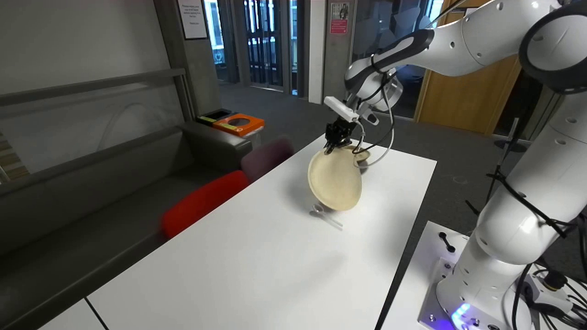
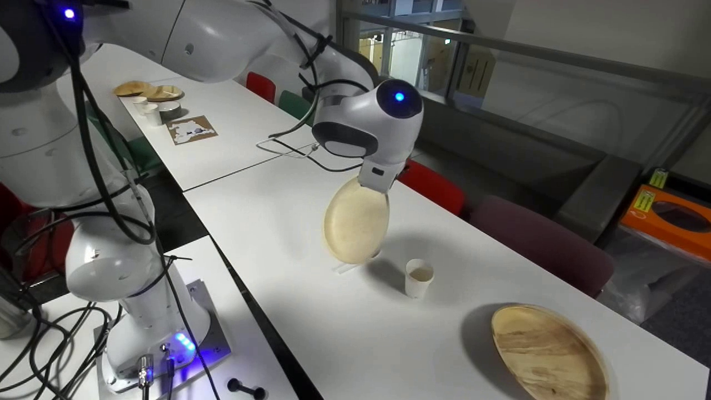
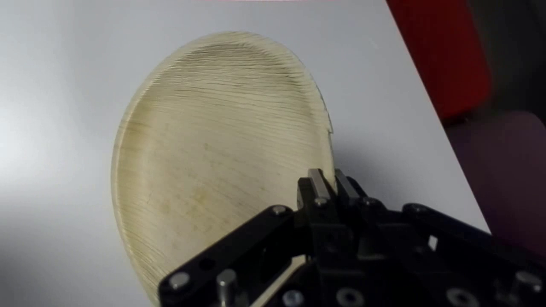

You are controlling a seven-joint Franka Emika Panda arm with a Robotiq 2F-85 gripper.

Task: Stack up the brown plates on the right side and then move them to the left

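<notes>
On the table [image 1: 220,256] a resting plate [image 2: 550,350] sits near the end. The raised plate [image 1: 337,181] hangs steeply tilted (whether its lower edge touches down, I can't tell), rim pinched by the gripper [image 3: 332,181]. A cup [image 2: 419,280] stands between the plates; a spoon [image 1: 329,218] lies near the raised edge. Stacking looks to be the step; next calls for swinging clear of the cup, levelling the plate and laying it in its mate.
</notes>
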